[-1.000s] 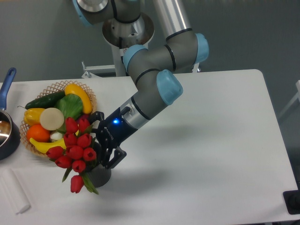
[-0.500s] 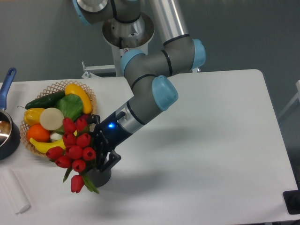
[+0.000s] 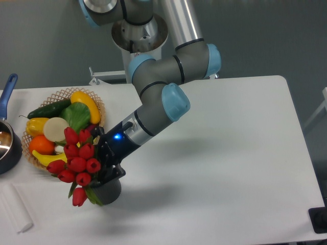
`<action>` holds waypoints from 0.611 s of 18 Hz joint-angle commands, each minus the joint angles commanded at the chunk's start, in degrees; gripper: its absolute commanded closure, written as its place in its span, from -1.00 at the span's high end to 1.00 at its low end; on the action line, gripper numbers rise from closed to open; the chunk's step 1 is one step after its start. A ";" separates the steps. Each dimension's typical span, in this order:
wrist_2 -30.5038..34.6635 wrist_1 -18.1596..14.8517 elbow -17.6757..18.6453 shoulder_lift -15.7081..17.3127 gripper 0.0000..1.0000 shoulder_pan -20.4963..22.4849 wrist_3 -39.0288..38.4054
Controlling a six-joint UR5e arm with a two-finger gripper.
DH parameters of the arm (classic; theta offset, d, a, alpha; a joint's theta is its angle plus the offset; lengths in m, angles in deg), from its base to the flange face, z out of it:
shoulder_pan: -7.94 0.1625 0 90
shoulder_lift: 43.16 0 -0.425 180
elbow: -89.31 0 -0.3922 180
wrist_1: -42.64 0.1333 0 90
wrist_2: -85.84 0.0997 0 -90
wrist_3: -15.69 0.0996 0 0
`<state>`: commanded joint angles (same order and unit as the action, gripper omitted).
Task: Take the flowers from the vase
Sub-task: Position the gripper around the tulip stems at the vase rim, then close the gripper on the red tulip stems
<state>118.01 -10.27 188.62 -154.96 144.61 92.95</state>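
— While the flowers [image 3: 76,161] stand in the vase [image 3: 106,191], which way do they lie from the gripper [image 3: 104,163]?

— Just to its left in the picture, heads spilling toward the basket [image 3: 97,109], stems running down and to the right into the vase.

— Is it clamped on them?

— Cannot tell; its fingers are buried behind the blooms. I'd judge the lift should follow the stems upward.

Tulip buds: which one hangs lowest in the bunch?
The single bud drooping at the bottom left of the flowers, left of the vase; the others cluster higher.
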 joint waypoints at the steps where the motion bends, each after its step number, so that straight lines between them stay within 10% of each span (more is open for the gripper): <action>1: -0.17 0.00 0.26 0.00 -0.20 0.26 0.09; 11: -2.02 0.09 0.27 0.70 -0.20 1.41 -0.70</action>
<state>115.99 -10.19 188.89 -154.26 146.01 92.24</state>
